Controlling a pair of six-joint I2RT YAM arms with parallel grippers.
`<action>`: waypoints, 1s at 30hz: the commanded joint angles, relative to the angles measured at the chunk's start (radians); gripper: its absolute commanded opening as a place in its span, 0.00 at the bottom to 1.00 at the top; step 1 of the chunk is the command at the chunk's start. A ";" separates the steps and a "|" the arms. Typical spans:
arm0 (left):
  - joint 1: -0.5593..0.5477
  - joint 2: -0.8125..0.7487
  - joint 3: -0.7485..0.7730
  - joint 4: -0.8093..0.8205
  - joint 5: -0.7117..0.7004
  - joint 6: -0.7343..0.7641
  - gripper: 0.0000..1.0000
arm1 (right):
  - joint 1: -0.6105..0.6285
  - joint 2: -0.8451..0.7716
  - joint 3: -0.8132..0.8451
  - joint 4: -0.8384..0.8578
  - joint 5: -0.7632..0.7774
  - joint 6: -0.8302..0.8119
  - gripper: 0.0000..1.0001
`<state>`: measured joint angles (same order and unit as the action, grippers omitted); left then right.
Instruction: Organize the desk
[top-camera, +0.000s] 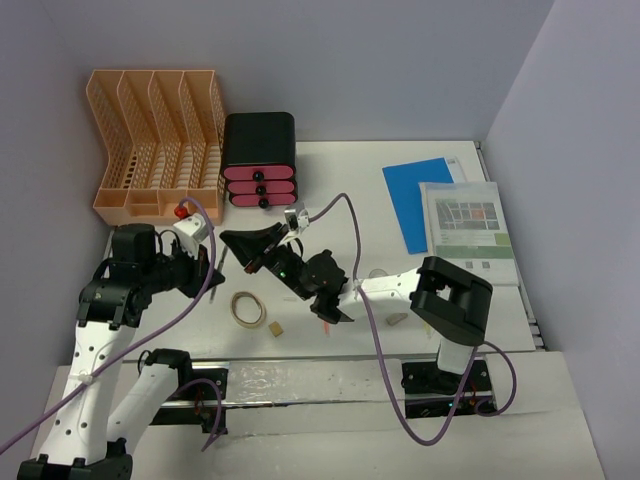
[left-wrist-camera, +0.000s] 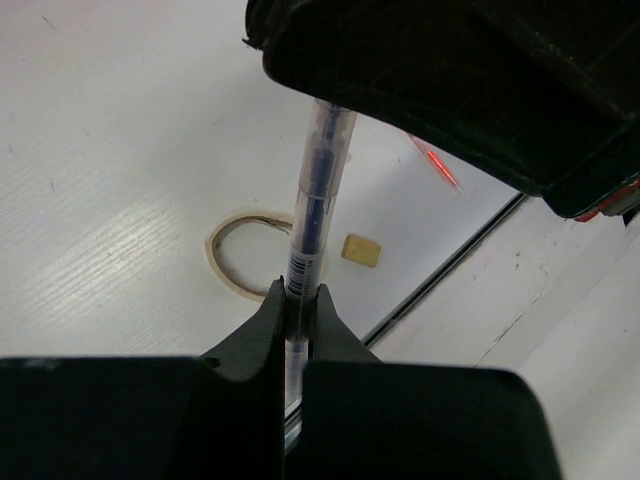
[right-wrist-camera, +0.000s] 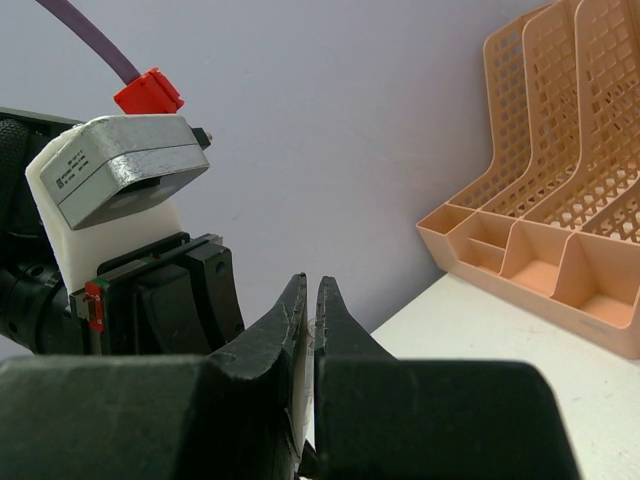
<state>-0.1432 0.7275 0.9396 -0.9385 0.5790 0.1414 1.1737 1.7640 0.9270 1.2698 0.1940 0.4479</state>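
The white desk (top-camera: 350, 180) carries the loose items. A clear pen with dark ink (left-wrist-camera: 318, 190) hangs above it. My left gripper (left-wrist-camera: 299, 292) is shut on the pen's barcoded end. The pen's far end runs into my right gripper (left-wrist-camera: 450, 80), whose jaws (right-wrist-camera: 310, 285) stand almost shut with a pale sliver of the pen between them. In the top view the two grippers meet tip to tip, left (top-camera: 212, 268) and right (top-camera: 235, 250), above the desk's front left. The left gripper's body (right-wrist-camera: 150, 300) fills the left of the right wrist view.
A tan tape ring (top-camera: 247, 308), a yellow eraser (top-camera: 276, 327) and a red pen (left-wrist-camera: 437, 162) lie under the grippers. A peach file rack (top-camera: 158, 140) and a black box with pink drawers (top-camera: 259, 160) stand at the back left. A blue notebook (top-camera: 418, 203) and a printed sheet (top-camera: 467, 230) lie at the right.
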 joint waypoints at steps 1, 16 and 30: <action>0.033 -0.011 0.060 0.521 -0.073 -0.025 0.00 | 0.117 0.026 -0.068 -0.331 -0.278 0.010 0.02; 0.042 0.016 -0.005 0.568 -0.226 0.017 0.00 | -0.055 -0.241 -0.049 -0.587 -0.271 -0.035 0.43; 0.140 0.050 -0.098 0.655 -0.435 0.017 0.00 | -0.114 0.138 0.705 -1.422 0.596 0.011 0.71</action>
<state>-0.0237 0.7660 0.8708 -0.3758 0.2187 0.1688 1.0630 1.7560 1.4163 0.1483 0.4506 0.4256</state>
